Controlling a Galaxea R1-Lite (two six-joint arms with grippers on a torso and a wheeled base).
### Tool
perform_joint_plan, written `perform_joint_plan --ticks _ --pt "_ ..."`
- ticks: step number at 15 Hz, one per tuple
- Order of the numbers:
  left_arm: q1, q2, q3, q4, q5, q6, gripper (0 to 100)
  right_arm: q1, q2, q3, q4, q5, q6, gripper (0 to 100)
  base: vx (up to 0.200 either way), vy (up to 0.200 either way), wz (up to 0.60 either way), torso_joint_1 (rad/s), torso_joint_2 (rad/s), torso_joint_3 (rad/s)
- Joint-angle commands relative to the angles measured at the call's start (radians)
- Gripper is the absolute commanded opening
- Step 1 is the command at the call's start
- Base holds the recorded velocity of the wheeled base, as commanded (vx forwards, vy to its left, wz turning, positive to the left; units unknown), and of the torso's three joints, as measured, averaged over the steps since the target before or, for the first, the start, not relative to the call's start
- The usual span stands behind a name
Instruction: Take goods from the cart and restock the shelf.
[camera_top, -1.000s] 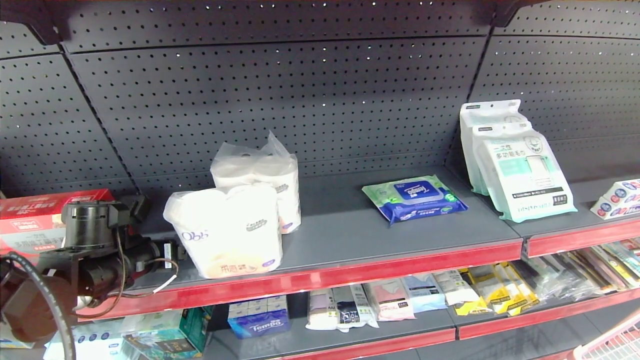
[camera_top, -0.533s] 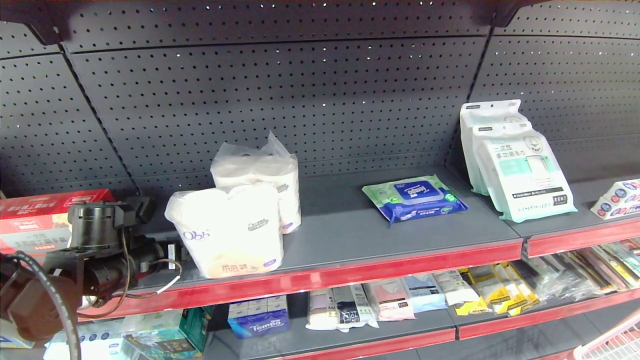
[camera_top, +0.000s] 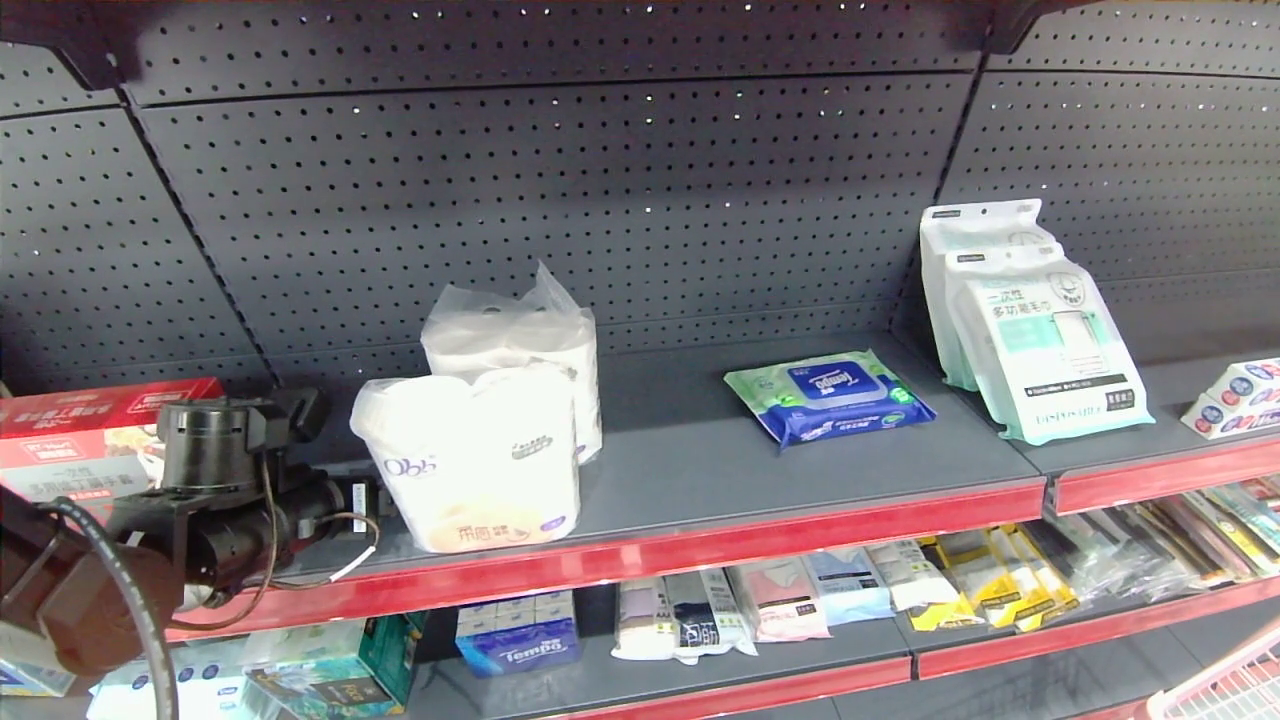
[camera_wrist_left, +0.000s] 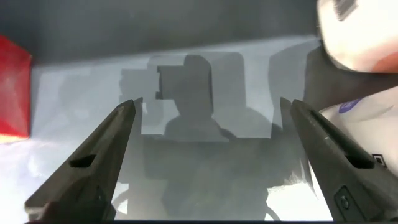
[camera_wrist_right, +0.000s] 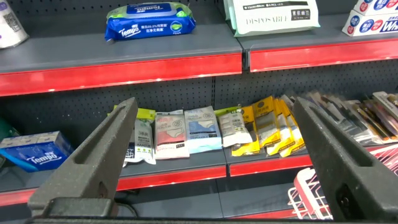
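Observation:
Two white toilet paper packs stand on the grey shelf (camera_top: 700, 460), the front pack (camera_top: 475, 460) near the red edge and the rear pack (camera_top: 520, 330) just behind it. My left arm's wrist (camera_top: 250, 500) is right beside the front pack, on its left. In the left wrist view my left gripper (camera_wrist_left: 208, 106) is open over bare shelf, with the front pack (camera_wrist_left: 367, 106) against the outside of one finger (camera_wrist_left: 323, 143). My right gripper (camera_wrist_right: 214, 102) is open and holds nothing, low in front of the shelves.
A blue wet wipes pack (camera_top: 830, 395) lies flat mid-shelf. White pouches (camera_top: 1040, 340) lean at the right, and a red box (camera_top: 90, 430) sits at the left. Lower shelves hold several small packets (camera_wrist_right: 186, 134). The pink wire cart's corner (camera_top: 1225, 685) is at bottom right.
My left arm has moved to the right along the shelf, and the front toilet paper pack has slid a little to the right with it.

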Motion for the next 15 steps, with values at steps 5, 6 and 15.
perform_joint_plan --ticks 5,6,15 --pt "-0.013 0.005 0.000 -0.008 0.003 0.000 100 0.000 0.001 0.000 -0.001 0.000 0.000 100 0.000 0.000 0.00 0.000 0.00 0.000" --pt "-0.013 0.005 0.000 -0.010 0.003 0.000 100 0.000 0.001 0.000 -0.001 0.000 0.000 100 0.000 0.000 0.00 0.000 0.00 0.000" --pt "-0.045 0.013 -0.010 -0.010 0.008 -0.012 100 -0.001 0.001 0.000 -0.001 0.000 0.000 100 0.000 0.000 0.00 0.000 0.00 0.000"
